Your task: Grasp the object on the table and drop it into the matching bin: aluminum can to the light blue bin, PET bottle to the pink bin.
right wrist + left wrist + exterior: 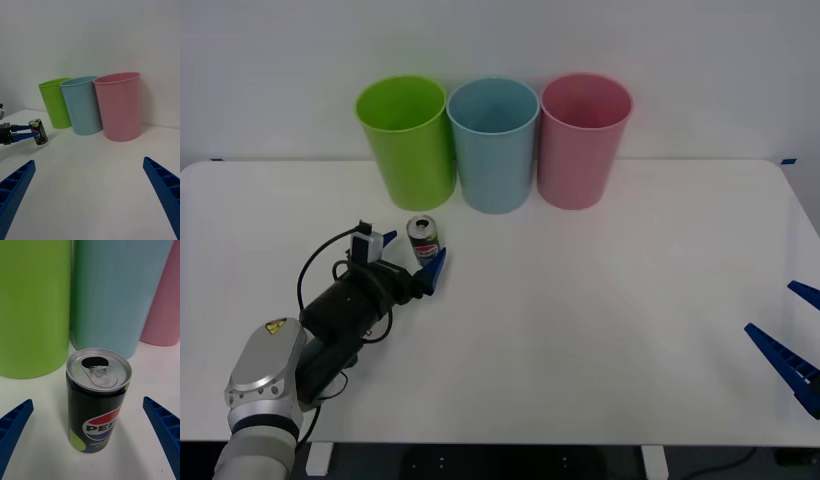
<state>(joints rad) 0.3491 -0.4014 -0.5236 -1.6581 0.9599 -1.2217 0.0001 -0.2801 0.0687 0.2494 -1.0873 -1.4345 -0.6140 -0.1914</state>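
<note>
White table (pixel 600 330), bins along the back: green (pixel 408 140), light blue bin (pixel 494 143), pink bin (pixel 582 138). Left gripper (pixel 410 255) spread wide, straddling upright aluminum can (pixel 423 239), no contact. Right gripper (pixel 788 335) released, parked at right edge.

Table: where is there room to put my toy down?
The white table is bare across its wide middle, between the pink bin and the parked right tool, and along the near edge. It is crowded at the far side by the green bin and light blue bin, where the open left tool flanks the can.
</note>
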